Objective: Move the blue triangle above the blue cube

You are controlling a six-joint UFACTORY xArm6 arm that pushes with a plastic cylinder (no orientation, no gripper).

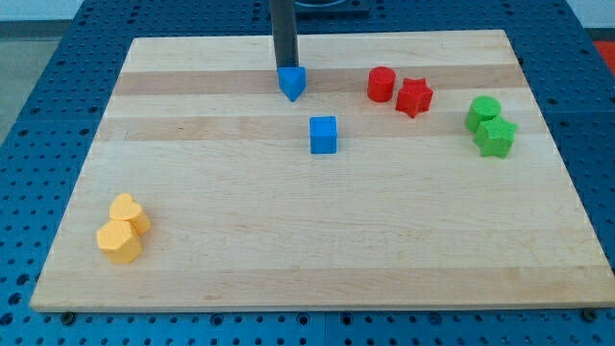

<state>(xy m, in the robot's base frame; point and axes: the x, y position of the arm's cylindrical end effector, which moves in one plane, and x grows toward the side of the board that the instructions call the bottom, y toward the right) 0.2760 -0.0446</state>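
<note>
The blue triangle point(292, 83) lies on the wooden board point(317, 250) near the view's top, left of centre. The blue cube point(324, 135) sits below it and a little to the right, a short gap apart. My tip point(284, 69) stands right at the triangle's upper left edge, touching it or nearly so, on the side away from the cube.
A red cylinder point(381, 84) and a red star point(414, 96) sit to the right of the triangle. A green cylinder point(483, 111) and a green star point(496, 136) sit at the right edge. A yellow heart point(128, 212) and a yellow hexagon point(119, 241) sit at the lower left.
</note>
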